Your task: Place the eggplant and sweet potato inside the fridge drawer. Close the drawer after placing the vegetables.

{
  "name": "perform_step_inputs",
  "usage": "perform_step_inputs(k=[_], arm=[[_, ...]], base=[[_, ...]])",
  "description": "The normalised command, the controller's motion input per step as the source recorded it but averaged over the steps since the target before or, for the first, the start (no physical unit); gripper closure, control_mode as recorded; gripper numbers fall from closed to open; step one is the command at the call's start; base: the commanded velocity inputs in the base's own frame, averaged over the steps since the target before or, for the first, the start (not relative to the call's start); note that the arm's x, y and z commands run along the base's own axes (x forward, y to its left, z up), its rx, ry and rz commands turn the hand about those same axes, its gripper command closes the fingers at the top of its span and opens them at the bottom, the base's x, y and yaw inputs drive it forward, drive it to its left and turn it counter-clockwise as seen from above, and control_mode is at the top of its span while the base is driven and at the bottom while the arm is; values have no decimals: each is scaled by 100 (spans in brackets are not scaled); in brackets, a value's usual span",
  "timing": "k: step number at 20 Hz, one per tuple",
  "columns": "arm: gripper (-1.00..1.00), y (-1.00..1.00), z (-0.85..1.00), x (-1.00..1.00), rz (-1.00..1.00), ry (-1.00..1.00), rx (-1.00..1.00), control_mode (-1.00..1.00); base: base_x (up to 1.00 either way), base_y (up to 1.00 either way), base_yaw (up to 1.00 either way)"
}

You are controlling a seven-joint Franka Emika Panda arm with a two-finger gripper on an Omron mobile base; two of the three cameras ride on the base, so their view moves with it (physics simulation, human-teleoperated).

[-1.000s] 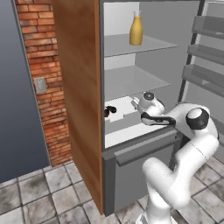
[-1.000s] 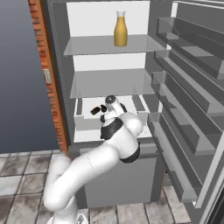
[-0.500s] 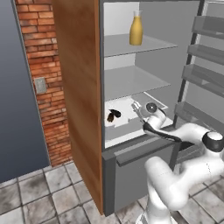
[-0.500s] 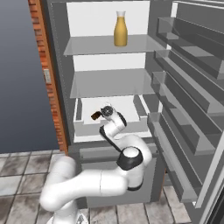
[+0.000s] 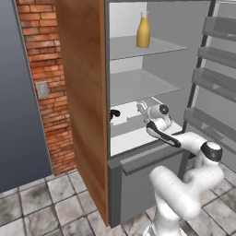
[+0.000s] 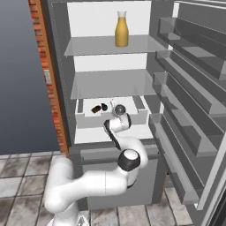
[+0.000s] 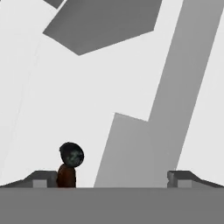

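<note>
1. The gripper (image 6: pixel 115 107) is seen just above the centre of the right base view, reached into the fridge over the fridge drawer (image 6: pixel 110 120); in the left base view the gripper (image 5: pixel 144 107) lies a little right of the frame's centre.
2. The jaws are spread wide apart, and nothing is held between them; in the hand view the two fingertips (image 7: pixel 41 178) stand far apart at the lower left and lower right of the frame, with the eggplant and sweet potato seen between them, near the left one.
3. The sweet potato (image 6: pixel 96 108) is seen inside the drawer, left of centre in the right base view, as a small brown lump.
4. The eggplant (image 6: pixel 104 106) lies just beside the sweet potato, on its right in that view, and to the left of the gripper.
5. In the hand view the eggplant (image 7: pixel 71 154) is seen at the lower left as a dark round shape, with the sweet potato (image 7: pixel 66 176) directly below it, next to the left fingertip.
6. In the left base view the eggplant (image 5: pixel 114 113) shows as a dark spot at the edge of the wooden side panel (image 5: pixel 83 92), left of the gripper.
7. The drawer stands pulled out, its pale front facing the robot.
8. A yellow bottle (image 6: pixel 122 29) stands on the top shelf (image 6: pixel 110 45), at the upper centre of the right base view.
</note>
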Motion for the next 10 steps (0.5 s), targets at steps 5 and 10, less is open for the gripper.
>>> perform_step_inputs(k=[5, 10], arm=[[-100, 0, 60, -78, 1, -6, 4, -100], [-100, 3, 65, -84, 0, -1, 5, -100]], base=[[0, 0, 0], [0, 0, 0]])
